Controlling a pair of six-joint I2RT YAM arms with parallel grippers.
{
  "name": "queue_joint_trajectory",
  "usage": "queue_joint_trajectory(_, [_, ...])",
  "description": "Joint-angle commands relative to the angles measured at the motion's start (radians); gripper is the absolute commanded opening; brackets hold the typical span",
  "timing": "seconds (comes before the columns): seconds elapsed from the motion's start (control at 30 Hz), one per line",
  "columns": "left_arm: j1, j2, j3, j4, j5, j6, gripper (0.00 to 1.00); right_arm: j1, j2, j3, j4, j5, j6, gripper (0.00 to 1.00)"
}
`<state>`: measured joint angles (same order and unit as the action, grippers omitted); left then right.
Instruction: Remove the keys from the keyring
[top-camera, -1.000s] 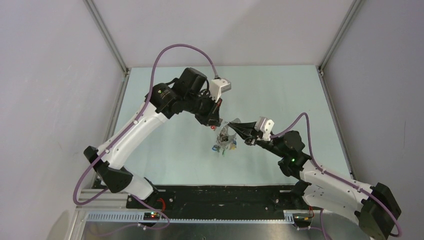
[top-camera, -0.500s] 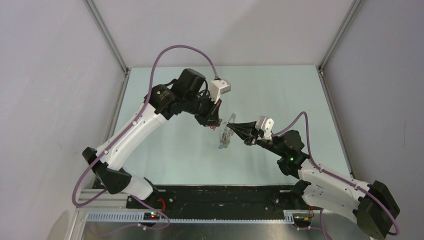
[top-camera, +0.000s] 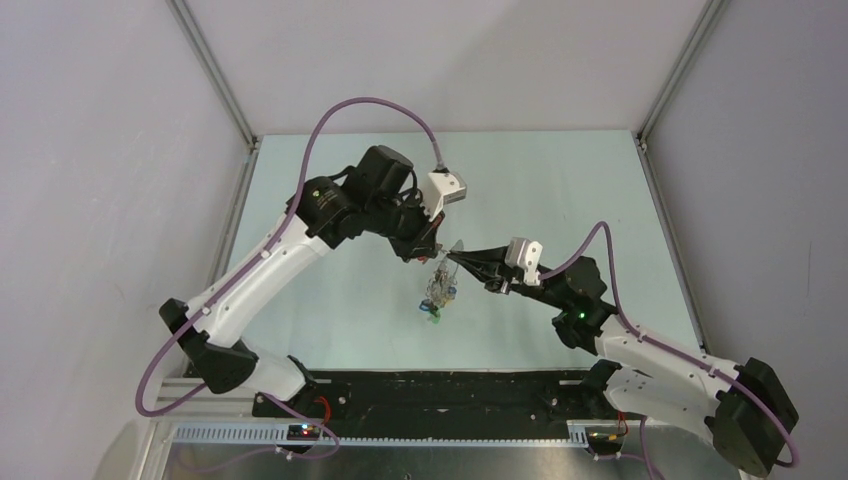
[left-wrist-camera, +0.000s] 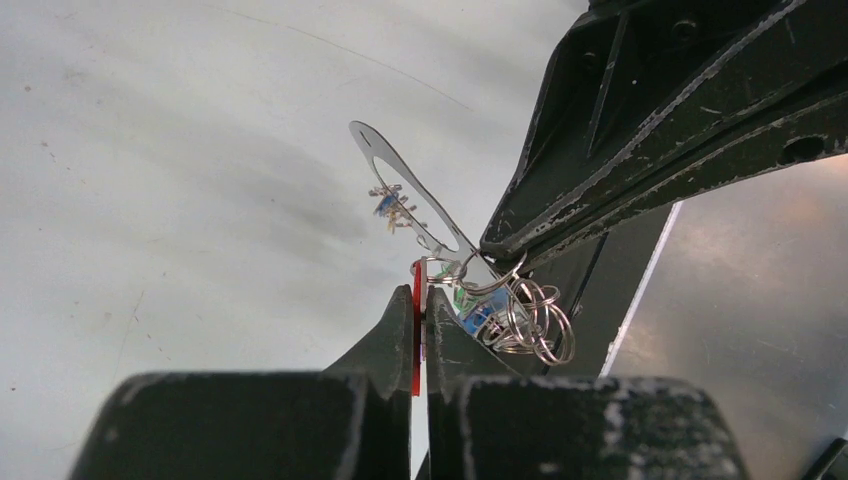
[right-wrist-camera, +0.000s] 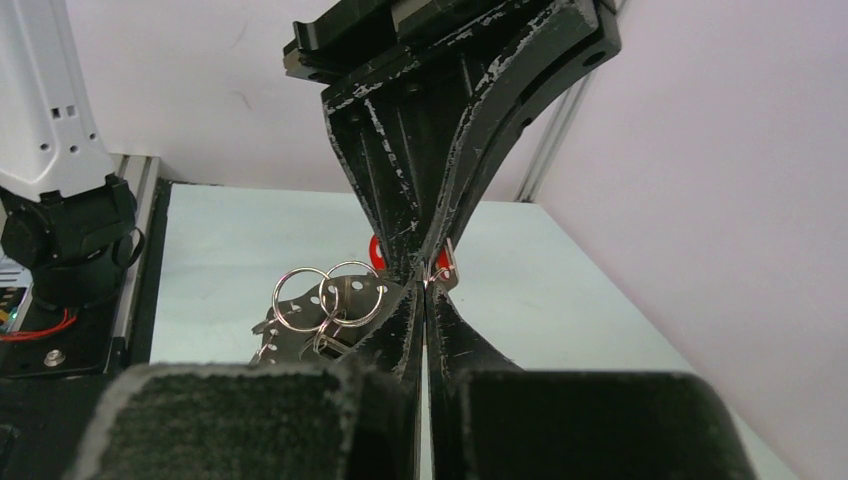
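Keyring (left-wrist-camera: 410, 192) hangs edge-on over the middle of the pale green desk (top-camera: 330, 290), its long axis slanting down toward the near edge, keys (top-camera: 435, 300) bunched at the low end. We see the left gripper (left-wrist-camera: 420, 295) shut on a red-headed key (left-wrist-camera: 417, 325) and the right gripper (right-wrist-camera: 425, 290) clamped on the keyring. Grey walls (top-camera: 100, 200) enclose the desk.

Left arm (top-camera: 265, 262) points toward 4 o'clock, right arm (top-camera: 650, 350) toward 9; both jaws clamped tight, tips nearly touching.
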<state>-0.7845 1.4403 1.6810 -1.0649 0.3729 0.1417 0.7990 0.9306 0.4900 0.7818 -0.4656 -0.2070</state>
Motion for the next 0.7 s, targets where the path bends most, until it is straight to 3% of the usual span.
queue_joint_trajectory(0.0, [-0.011, -0.049, -0.012, 0.0, -0.035, 0.082, 0.0, 0.019, -0.012, 0.079, 0.056, -0.028, -0.05, 0.0])
queue_joint_trajectory(0.23, [-0.018, -0.075, -0.009, 0.012, -0.106, 0.092, 0.0, 0.038, -0.04, 0.085, -0.01, -0.031, -0.096, 0.0])
queue_joint_trajectory(0.67, [-0.021, -0.109, -0.018, 0.046, -0.084, 0.112, 0.0, 0.051, -0.049, 0.097, -0.054, -0.057, -0.11, 0.0])
